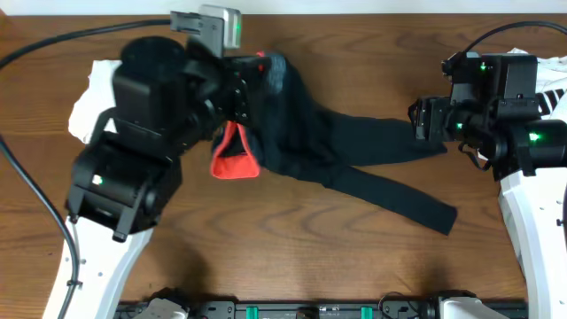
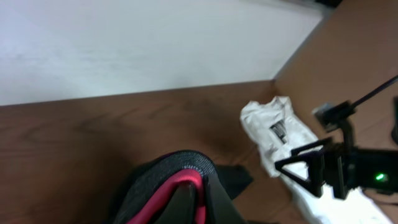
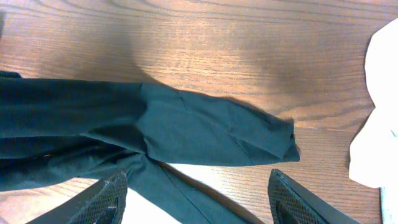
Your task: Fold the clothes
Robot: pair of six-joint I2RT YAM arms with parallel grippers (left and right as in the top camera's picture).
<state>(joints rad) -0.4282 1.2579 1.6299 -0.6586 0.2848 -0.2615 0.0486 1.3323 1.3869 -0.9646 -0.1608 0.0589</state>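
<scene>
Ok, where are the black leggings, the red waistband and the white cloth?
black leggings [image 3: 186,127], right wrist view, upper leg's middle.
red waistband [image 1: 234,163], overhead view, middle of the band.
white cloth [image 2: 264,123], left wrist view, crumpled top part.

Seen from overhead, the left arm [image 1: 142,115] hides much of the waist of the black leggings [image 1: 354,146] and part of a white cloth [image 1: 87,105]; the right arm [image 1: 523,133] masks a white T-shirt [image 1: 554,75] cut by the frame's edge. The left wrist view is blurred throughout.
</scene>
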